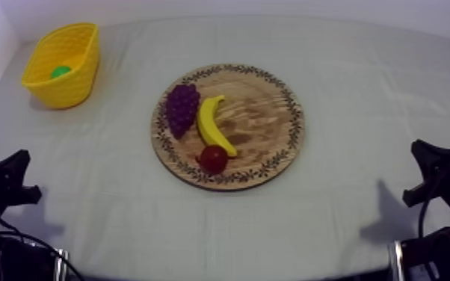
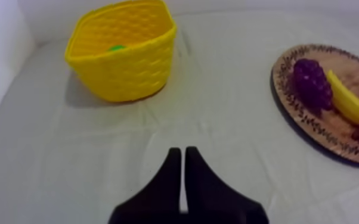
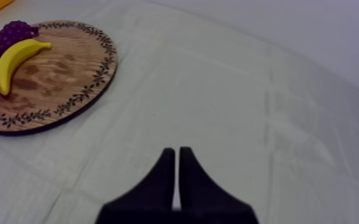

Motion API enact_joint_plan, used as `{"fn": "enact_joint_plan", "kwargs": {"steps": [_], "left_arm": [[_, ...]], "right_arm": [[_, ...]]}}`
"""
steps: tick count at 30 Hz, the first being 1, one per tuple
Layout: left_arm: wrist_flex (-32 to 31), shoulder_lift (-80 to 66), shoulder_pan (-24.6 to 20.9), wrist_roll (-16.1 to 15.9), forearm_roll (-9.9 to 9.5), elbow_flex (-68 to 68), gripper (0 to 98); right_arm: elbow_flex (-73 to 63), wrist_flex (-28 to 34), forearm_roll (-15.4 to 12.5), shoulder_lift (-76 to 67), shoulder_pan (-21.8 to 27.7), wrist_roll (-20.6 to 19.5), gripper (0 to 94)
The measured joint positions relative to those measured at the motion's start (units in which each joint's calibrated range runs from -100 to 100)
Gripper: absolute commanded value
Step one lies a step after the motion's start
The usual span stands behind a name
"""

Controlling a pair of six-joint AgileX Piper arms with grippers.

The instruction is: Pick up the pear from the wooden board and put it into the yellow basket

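Closed, empty left pincer [image 2: 182, 156] and right pincer [image 3: 177, 156]; pear [image 2: 117, 47] lies inside yellow basket [image 2: 122, 77], ahead of the nearer left one.

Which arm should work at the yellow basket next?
Left. The yellow basket stands ahead of the left gripper, on its side; the right gripper rests to the right of the wooden board. Both are shut.

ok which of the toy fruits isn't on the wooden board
The green toy fruit lying inside the yellow basket; the purple bunch of grapes, yellow banana and small red fruit all lie on the round wooden board.
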Motion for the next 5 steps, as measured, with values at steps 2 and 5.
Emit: {"fn": "enact_joint_plan", "kwargs": {"steps": [2,5], "left_arm": [[0.0,0.0,0.0,3.2,0.0,0.0,0.1],[0.0,0.0,0.0,7.1,0.0,0.1,0.1]], "right_arm": [[0.0,0.0,0.0,0.0,0.0,0.0,0.4],[0.0,0.0,0.0,0.0,0.0,0.0,0.4]]}}
